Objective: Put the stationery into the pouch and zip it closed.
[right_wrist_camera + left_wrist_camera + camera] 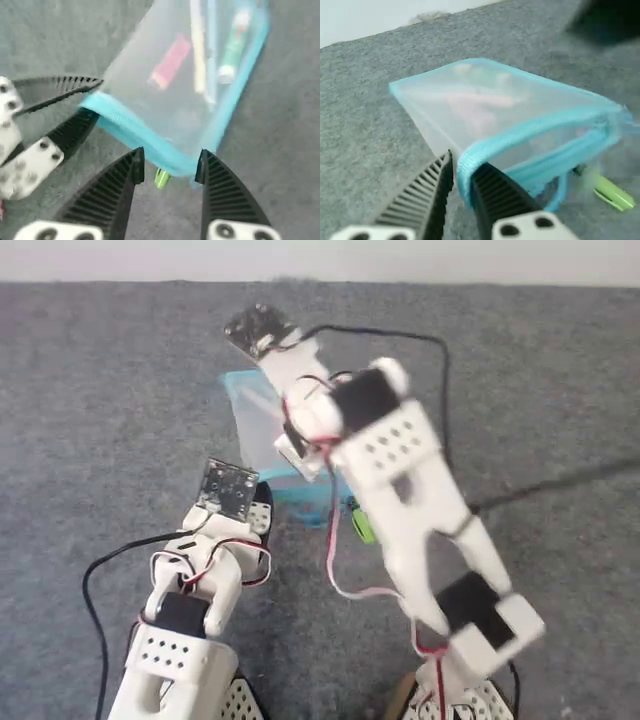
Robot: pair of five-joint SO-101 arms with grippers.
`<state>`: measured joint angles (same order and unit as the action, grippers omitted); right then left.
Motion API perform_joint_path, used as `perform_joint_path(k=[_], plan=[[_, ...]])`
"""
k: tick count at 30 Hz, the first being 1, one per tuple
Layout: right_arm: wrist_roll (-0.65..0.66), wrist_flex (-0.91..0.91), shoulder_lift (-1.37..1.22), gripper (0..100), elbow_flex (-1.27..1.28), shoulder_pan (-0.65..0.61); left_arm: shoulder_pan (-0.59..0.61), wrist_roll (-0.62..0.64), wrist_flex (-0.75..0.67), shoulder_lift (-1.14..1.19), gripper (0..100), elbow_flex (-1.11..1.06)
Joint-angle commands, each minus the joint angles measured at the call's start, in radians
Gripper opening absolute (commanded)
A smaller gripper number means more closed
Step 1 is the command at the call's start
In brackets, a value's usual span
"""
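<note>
Step in hand: You are late in the filling. Several items are inside the pouch (185, 75), but its blue zip mouth looks still open, and a green pen (612, 196) lies outside.

Next move: Judging from this, the pen has to go in before zipping. You need one side to hold the mouth steady while the other picks the pen off the counter (100, 390). The pen sits half tucked under the pouch edge, so the approach will be tight.

Left fingers (481, 181): Nearest to you. They are narrow and pinch the blue zip trim at one end of the mouth.

Right fingers (131, 172): Moderately spread and holding nothing. They straddle the far corner of the zip edge, and you cannot tell if they touch it.

Pouch: A clear bag with blue trim, on the counter between the two arms. A pink piece, a pale stick and a green-and-white pen show through it.

Green pen: On the counter just beside the mouth, partly under the blue edge.
</note>
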<state>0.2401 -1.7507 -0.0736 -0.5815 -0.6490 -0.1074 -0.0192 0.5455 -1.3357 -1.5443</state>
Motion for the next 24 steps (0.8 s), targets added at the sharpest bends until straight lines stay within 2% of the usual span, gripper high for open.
perform_joint_path(k=[1, 7, 12, 18, 24], plan=[[0.032, -0.039, 0.140, 17.7, -0.034, 0.041, 0.046, -0.003, -0.034, -0.025, 1, 0.028], [0.035, -0.021, 0.206, 17.7, 0.224, 0.119, 0.160, -0.002, -0.034, -0.023, 1, 0.053], [0.035, 0.139, 0.248, 17.7, 0.540, 0.163, 0.299, 0.074, -0.034, -0.021, 1, 0.084], [0.026, 0.400, 0.236, 17.7, 0.882, 0.162, 0.322, 0.074, -0.034, -0.021, 1, 0.088], [0.026, 0.512, 0.151, 17.7, 0.996, 0.119, 0.319, 0.072, -0.034, -0.021, 1, 0.088]])
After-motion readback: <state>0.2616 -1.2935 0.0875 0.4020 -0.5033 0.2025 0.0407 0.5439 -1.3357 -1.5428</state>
